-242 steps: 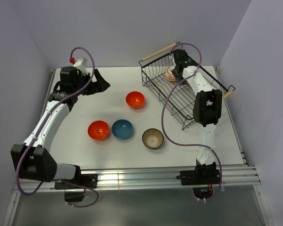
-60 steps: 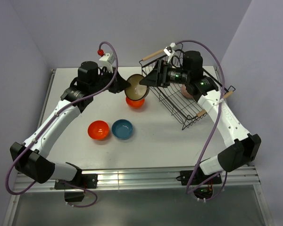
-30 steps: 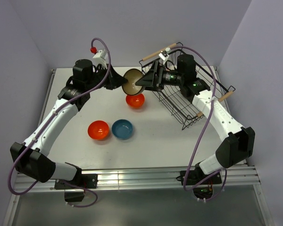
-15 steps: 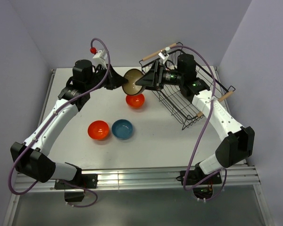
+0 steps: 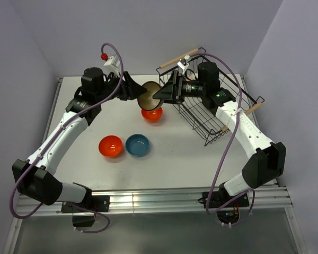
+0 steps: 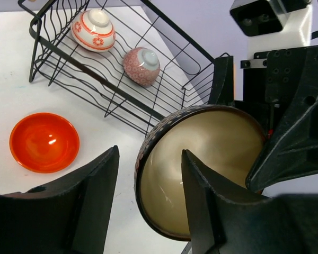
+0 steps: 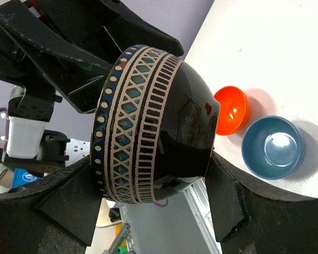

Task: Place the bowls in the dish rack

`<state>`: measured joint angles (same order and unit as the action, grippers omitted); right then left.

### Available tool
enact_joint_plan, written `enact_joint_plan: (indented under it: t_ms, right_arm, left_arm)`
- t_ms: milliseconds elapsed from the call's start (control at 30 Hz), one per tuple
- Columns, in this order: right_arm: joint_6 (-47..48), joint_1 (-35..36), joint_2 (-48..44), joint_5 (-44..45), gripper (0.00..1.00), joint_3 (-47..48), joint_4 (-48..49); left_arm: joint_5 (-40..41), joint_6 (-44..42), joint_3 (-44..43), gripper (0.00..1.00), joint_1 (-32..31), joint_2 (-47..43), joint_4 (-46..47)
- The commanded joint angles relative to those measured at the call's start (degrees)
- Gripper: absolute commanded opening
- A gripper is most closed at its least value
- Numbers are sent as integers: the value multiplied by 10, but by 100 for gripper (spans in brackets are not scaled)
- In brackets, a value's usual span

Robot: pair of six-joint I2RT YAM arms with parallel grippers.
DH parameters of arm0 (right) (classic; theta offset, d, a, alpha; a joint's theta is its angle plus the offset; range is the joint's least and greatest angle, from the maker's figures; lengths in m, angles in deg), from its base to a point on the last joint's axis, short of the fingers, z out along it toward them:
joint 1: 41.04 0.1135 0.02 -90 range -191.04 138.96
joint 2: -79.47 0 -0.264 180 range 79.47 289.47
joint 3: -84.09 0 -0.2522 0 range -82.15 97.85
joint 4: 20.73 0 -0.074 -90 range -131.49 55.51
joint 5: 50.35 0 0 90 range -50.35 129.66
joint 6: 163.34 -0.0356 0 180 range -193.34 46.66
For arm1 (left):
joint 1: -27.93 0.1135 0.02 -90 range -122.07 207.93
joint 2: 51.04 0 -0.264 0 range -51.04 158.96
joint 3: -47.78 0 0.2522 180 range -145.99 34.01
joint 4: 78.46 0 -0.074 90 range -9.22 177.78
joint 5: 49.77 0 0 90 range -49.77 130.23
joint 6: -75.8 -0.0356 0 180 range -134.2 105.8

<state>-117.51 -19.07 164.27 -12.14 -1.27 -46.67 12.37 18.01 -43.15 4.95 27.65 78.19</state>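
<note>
The dark brown bowl with a beige inside hangs in the air left of the dish rack, between the two grippers. My right gripper is shut on it, fingers pressed on its patterned rim and base. My left gripper stands open, its fingers straddling the rim without touching. One orange bowl sits on the table just below. Another orange bowl and the blue bowl lie side by side nearer the front. Two patterned bowls lie in the rack.
The rack's wooden handle sticks out at the back, close to my right arm. Purple cables loop above both arms. Walls close in the table at the back and both sides.
My left gripper has opened off the dark brown bowl while my right gripper has closed onto it. The bowl has been lifted off the table.
</note>
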Motion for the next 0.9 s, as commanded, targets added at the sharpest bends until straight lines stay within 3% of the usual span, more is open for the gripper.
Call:
enact_joint_plan:
  t_ms: [0, 200, 333, 400, 433, 567, 733, 867]
  right_arm:
    - [8, -7, -19, -6, 0, 15, 30]
    - [38, -28, -24, 27, 0, 24, -3]
    - [86, -44, -24, 77, 0, 55, -65]
    - [109, -49, -26, 104, 0, 63, -80]
    - [115, -56, -29, 110, 0, 69, -92]
    - [168, -81, -30, 162, 0, 102, -143]
    - [303, -115, 1, 283, 0, 196, -273]
    - [404, -137, 9, 390, 0, 212, -313]
  left_arm:
    - [-11, -1, 10, 56, 5, -13, 26]
    - [-8, 0, 16, 62, 9, -14, 23]
    - [3, 1, 20, 77, 12, -20, 16]
    - [9, 0, 20, 88, 14, -21, 12]
    - [11, -1, 20, 99, 14, -23, 10]
    - [26, -14, 8, 99, 19, -24, -7]
    - [35, -36, -8, 99, 29, -22, -32]
    - [39, -43, -1, 100, 36, -28, -37]
